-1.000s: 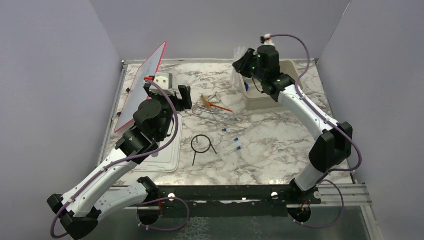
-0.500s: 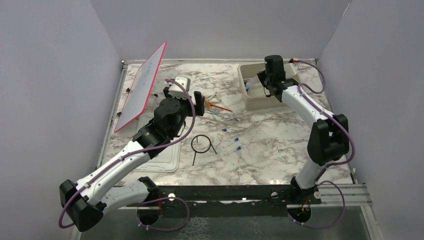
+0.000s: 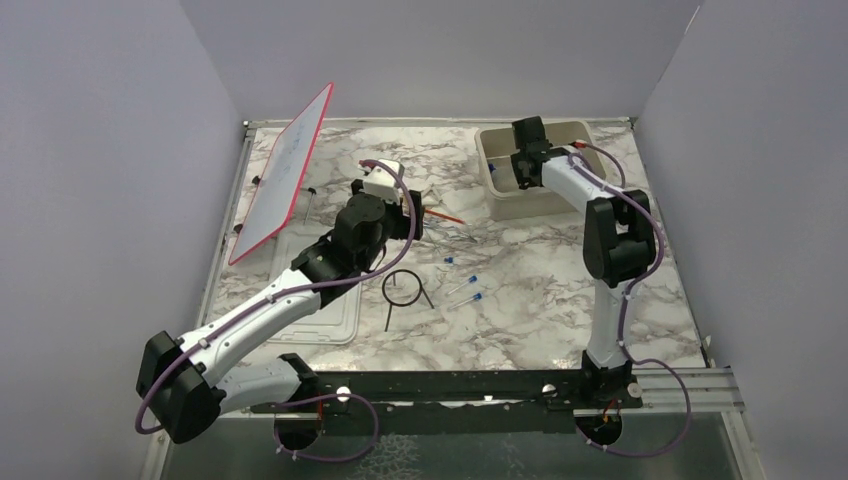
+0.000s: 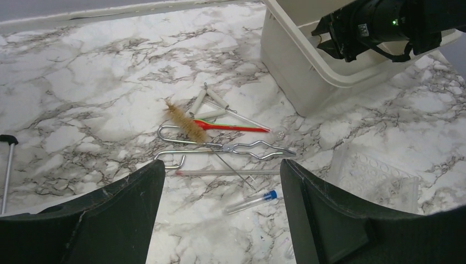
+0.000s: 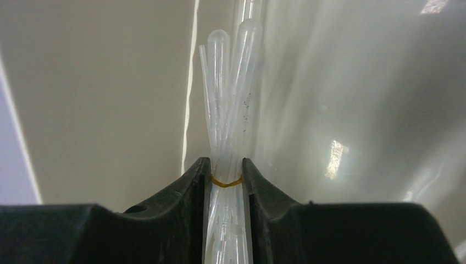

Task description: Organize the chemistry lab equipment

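My left gripper (image 3: 405, 215) is open and empty, high above the table, facing a pile: silvery wire tongs (image 4: 231, 147), an orange-red stick (image 4: 231, 126), a brown-bristled brush (image 4: 184, 118), a white triangle (image 4: 211, 104) and a thin clear rod (image 4: 225, 172). Beyond its fingertips (image 4: 221, 165) lies a blue-capped tube (image 4: 253, 202). Two more such tubes (image 3: 465, 290) and the black wire ring with legs (image 3: 402, 288) lie mid-table. My right gripper (image 3: 520, 165) is inside the beige tub, shut (image 5: 226, 165) on a banded bundle of clear pipettes (image 5: 228, 110). A small blue speck (image 3: 493, 170) shows beside it.
The beige tub (image 3: 560, 200) stands at the back right; its near wall shows in the left wrist view (image 4: 297, 71). The red-framed white board (image 3: 285, 170) leans at the back left. The slotted lid (image 3: 325, 300) lies under my left arm. A clear rack (image 4: 379, 176) lies right of the pile.
My left gripper has moved right and forward towards the tongs pile. My right gripper has swung down into the tub with the pipette bundle.
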Controlling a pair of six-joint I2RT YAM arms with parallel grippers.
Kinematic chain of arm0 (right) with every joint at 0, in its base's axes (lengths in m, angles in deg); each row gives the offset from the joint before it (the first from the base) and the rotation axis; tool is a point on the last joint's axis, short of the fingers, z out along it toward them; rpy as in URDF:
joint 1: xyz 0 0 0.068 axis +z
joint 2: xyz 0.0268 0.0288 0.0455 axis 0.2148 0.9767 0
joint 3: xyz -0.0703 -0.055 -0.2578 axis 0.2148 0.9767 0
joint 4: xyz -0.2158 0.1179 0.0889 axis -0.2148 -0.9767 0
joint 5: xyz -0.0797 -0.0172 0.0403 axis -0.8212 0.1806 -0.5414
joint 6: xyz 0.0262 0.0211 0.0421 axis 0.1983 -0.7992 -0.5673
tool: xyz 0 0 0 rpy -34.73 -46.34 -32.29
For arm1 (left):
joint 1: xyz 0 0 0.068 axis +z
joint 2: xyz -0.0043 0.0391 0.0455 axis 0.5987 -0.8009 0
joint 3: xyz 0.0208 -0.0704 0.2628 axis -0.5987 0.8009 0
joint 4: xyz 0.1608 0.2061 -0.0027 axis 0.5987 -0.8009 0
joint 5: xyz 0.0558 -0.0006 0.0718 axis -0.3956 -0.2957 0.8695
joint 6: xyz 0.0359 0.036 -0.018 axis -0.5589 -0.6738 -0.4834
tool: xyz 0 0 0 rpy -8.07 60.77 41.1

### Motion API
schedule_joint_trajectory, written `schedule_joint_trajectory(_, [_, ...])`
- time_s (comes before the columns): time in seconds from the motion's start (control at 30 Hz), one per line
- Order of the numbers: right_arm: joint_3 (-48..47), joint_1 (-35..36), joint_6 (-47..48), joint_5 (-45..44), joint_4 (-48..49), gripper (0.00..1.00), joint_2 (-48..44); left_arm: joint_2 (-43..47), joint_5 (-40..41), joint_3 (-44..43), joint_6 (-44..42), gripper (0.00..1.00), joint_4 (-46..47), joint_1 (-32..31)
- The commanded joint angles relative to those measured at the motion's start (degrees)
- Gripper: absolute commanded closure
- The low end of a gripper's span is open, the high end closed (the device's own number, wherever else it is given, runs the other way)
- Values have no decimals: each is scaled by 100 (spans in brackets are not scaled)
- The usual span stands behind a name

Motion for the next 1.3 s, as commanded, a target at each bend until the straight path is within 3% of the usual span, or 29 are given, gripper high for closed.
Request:
schedule_joint_trajectory(0.0, [-403, -48, -430, -323, -279, 68, 372, -223, -281, 36, -83, 20, 304, 15])
schedule_joint_trajectory(0.07, [-515, -69, -378, -290, -212, 63, 471, -326, -313, 18, -114, 20, 299, 13])
schedule_joint_trajectory(0.2, [-601, -74, -175, -233, -128, 44, 425, -462, -257, -27, -113, 20, 260, 15])
schedule_joint_trajectory(0.57, [-48, -69, 868, -264, -29, 34, -565, -475, -284, -47, -71, 20, 256, 41])
schedule_joint_trajectory(0.8, [308, -61, 2441, 322, 481, 33, -1357, -340, -215, -48, -32, 20, 188, 41])
schedule_joint_trajectory(0.97, [555, 29, 4258, 1673, 1201, 38, -1916, -219, 56, -63, 72, 20, 183, 50])
schedule_joint_trajectory(1.1, [499, 426, 5338, 2451, 1153, 45, -2096, -72, 323, -68, 142, 20, 42, 65])
schedule_joint_trajectory(1.27, [568, 1368, 6254, 2605, 1019, 50, -2064, 186, 734, -117, 249, 20, -75, 84])
